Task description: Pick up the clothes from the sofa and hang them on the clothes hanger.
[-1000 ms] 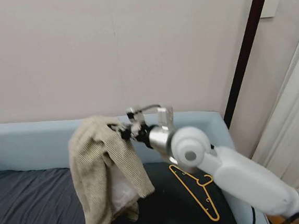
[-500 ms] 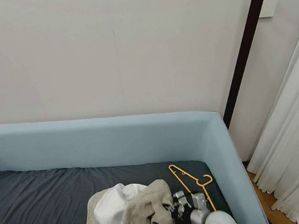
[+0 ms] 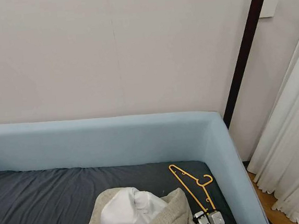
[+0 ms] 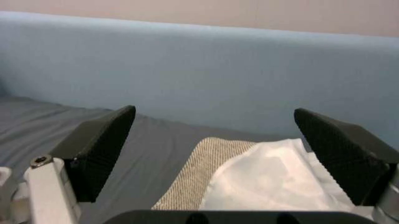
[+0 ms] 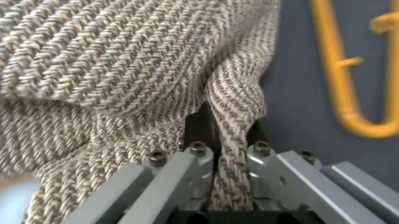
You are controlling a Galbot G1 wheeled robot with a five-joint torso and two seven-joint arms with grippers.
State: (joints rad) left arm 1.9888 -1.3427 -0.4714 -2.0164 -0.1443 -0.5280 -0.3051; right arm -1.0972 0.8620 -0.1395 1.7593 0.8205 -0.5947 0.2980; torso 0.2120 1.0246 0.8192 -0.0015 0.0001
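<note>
The beige knit sweater (image 3: 172, 220) lies crumpled on the near part of the sofa (image 3: 115, 138), left of the yellow hanger (image 3: 196, 181). The right hand (image 5: 227, 140) pinches a fold of it; the left hand (image 4: 213, 116) hovers wide open. Soft, light and floppy, it is likely best gripped at the shoulders.

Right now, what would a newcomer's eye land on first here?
A beige knit sweater, pinched in the right gripper, lies heaped with a white garment on the dark sofa seat. An orange hanger lies beside them, and the left gripper is open, facing the heap.
</note>
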